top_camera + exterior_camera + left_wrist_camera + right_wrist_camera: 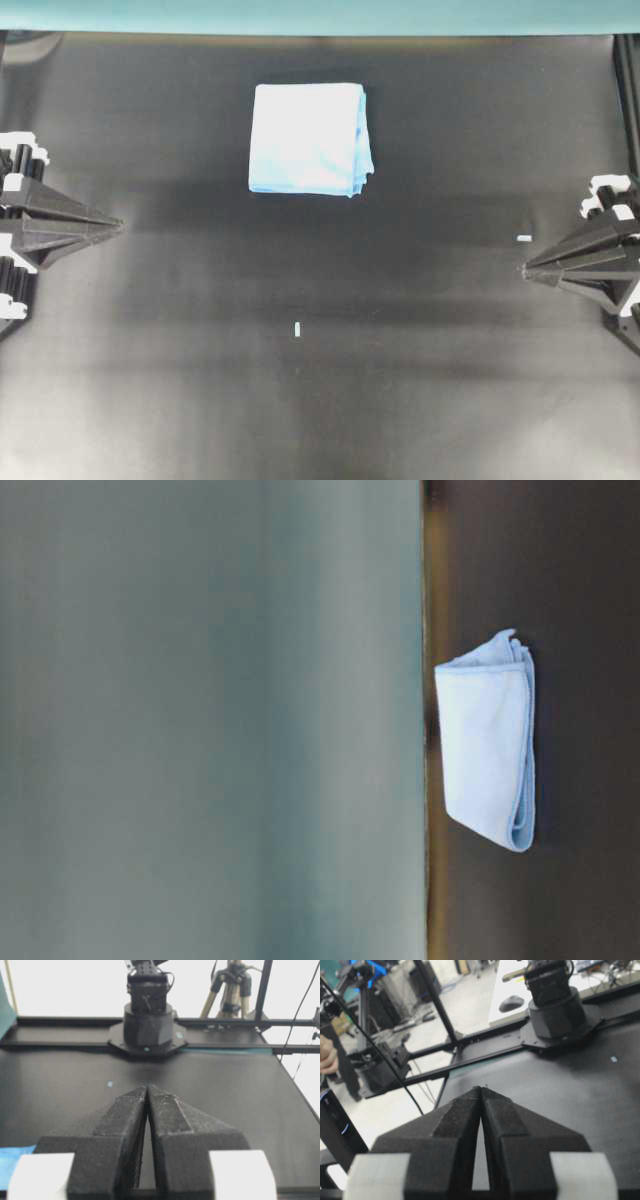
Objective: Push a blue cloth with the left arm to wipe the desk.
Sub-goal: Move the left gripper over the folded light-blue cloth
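Observation:
The blue cloth (310, 138) lies folded flat on the black desk (320, 380), toward the back and a little left of centre; the table-level view shows it too, as the cloth (487, 742) with layered edges. At the desk's left edge rests my left gripper (117, 226), shut and empty, well apart from the cloth. Seen from the left wrist, that gripper (148, 1087) has its tips touching, and a corner of the cloth (12, 1160) shows at the lower left. My right gripper (526, 270) sits shut and empty at the right edge; its tips (481, 1089) meet.
A teal strip (320, 15) runs along the desk's far edge. Small white marks lie on the desk, one near the middle (298, 329) and one at the right (524, 238). The opposite arm's base (148, 1025) stands ahead in the left wrist view.

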`<state>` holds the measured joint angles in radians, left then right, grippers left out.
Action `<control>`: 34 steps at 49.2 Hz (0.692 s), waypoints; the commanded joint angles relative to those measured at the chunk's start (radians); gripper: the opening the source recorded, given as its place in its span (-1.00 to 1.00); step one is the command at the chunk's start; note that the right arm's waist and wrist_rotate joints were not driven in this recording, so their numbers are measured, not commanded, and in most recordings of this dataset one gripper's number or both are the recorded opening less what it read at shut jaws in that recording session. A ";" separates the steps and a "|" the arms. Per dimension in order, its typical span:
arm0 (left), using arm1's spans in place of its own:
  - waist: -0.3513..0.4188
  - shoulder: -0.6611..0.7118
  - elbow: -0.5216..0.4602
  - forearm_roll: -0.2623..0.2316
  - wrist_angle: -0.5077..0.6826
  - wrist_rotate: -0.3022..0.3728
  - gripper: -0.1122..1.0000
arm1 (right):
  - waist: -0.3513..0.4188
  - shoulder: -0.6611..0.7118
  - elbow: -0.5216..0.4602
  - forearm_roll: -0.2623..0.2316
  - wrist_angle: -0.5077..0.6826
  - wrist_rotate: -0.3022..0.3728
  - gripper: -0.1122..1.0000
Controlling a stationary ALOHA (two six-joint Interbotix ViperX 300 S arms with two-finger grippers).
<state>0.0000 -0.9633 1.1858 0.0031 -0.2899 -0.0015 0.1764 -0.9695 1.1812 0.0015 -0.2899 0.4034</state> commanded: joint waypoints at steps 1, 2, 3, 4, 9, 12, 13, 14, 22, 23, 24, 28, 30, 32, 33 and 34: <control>0.009 0.067 -0.055 0.035 -0.014 -0.046 -0.70 | 0.000 0.015 -0.023 0.000 -0.012 0.000 -0.74; 0.014 0.086 -0.066 0.035 -0.014 -0.058 -0.70 | 0.002 0.017 -0.023 0.000 -0.012 0.000 -0.74; 0.020 0.104 -0.075 0.035 -0.014 -0.074 -0.72 | 0.002 0.020 -0.025 0.002 -0.012 0.002 -0.75; 0.029 0.135 -0.089 0.035 -0.015 -0.095 -0.75 | 0.002 0.025 -0.023 0.002 -0.012 0.002 -0.77; 0.061 0.255 -0.144 0.035 -0.020 -0.156 -0.79 | 0.002 0.041 -0.026 0.002 -0.006 0.002 -0.80; 0.080 0.328 -0.179 0.037 -0.028 -0.164 -0.79 | 0.002 0.043 -0.025 0.002 -0.003 0.002 -0.80; 0.087 0.354 -0.190 0.037 -0.031 -0.164 -0.79 | 0.002 0.041 -0.025 0.002 0.002 0.000 -0.80; 0.094 0.379 -0.201 0.037 -0.034 -0.164 -0.79 | 0.002 0.041 -0.025 0.002 0.003 0.000 -0.80; 0.175 0.555 -0.291 0.037 -0.031 -0.160 -0.79 | 0.002 0.032 -0.026 0.002 0.018 0.000 -0.80; 0.187 0.574 -0.302 0.037 -0.031 -0.160 -0.79 | 0.000 0.032 -0.025 0.002 0.018 0.002 -0.80; 0.201 0.594 -0.313 0.037 -0.031 -0.160 -0.79 | 0.002 0.031 -0.026 0.002 0.018 0.000 -0.80; 0.256 0.672 -0.359 0.037 -0.023 -0.163 -0.79 | 0.002 0.031 -0.026 0.002 0.018 0.000 -0.80; 0.281 0.712 -0.382 0.037 -0.017 -0.163 -0.79 | 0.002 0.031 -0.025 0.002 0.018 0.000 -0.80; 0.302 0.752 -0.408 0.037 -0.008 -0.163 -0.79 | 0.002 0.031 -0.025 0.002 0.018 0.000 -0.80; 0.313 0.772 -0.420 0.037 -0.002 -0.163 -0.79 | 0.002 0.031 -0.025 0.002 0.018 0.000 -0.80; 0.327 0.799 -0.440 0.037 0.008 -0.163 -0.79 | 0.002 0.031 -0.025 0.002 0.018 0.000 -0.80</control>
<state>0.2807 -0.2454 0.8176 0.0368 -0.2961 -0.1626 0.1764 -0.9419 1.1781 0.0015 -0.2654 0.4050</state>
